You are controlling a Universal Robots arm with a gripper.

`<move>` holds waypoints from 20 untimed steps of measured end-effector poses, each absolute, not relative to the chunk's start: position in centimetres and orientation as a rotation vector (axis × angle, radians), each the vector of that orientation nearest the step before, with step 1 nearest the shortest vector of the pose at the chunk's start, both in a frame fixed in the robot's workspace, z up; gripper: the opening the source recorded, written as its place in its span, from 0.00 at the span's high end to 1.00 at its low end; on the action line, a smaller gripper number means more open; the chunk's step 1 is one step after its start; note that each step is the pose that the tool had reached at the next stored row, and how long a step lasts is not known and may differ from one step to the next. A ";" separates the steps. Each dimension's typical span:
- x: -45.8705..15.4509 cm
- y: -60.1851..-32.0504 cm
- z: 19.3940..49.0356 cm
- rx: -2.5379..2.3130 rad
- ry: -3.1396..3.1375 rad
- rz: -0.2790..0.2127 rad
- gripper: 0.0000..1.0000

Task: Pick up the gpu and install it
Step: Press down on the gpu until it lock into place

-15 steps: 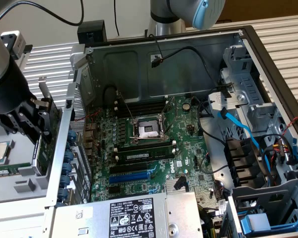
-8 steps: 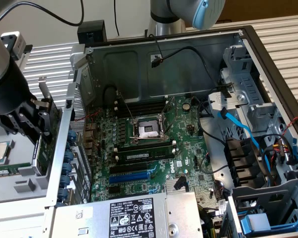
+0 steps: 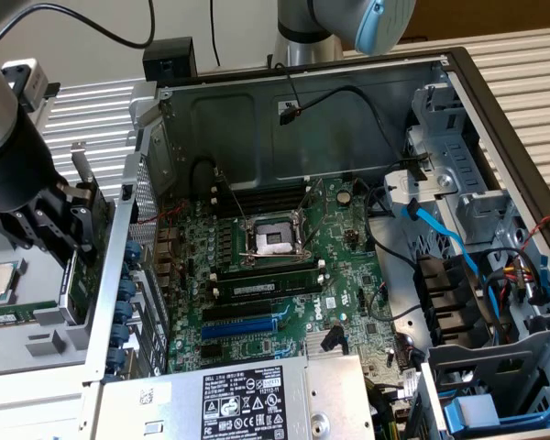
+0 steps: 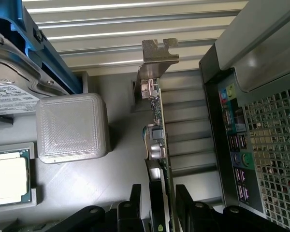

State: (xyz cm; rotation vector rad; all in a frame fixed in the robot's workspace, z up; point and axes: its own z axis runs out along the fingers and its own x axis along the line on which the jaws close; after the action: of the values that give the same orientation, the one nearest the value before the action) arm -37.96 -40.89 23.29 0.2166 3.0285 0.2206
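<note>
Pale plain wall (image 3: 243,27) behind; white ribbed bench top (image 3: 522,64); even indoor light.

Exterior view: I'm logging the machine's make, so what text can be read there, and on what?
"DELL": top corner of the black label on the power supply.
"DELL": white print on the motherboard, turned sideways.
Other print on that label and the board: too small to read.
</note>
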 end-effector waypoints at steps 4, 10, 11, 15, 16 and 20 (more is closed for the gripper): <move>-38.0 -40.9 23.2 0.216 3.024 0.220 0.59; -38.0 -40.9 23.1 0.216 3.024 0.220 0.59; -38.0 -40.9 23.1 0.216 3.024 0.220 0.59; -38.0 -40.9 23.1 0.216 3.024 0.220 0.59; -38.0 -40.9 23.1 0.216 3.024 0.220 0.59; -38.0 -40.9 23.1 0.216 3.024 0.220 0.61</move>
State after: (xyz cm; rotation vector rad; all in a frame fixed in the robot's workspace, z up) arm -37.96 -40.88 23.10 0.2158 3.0243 0.2197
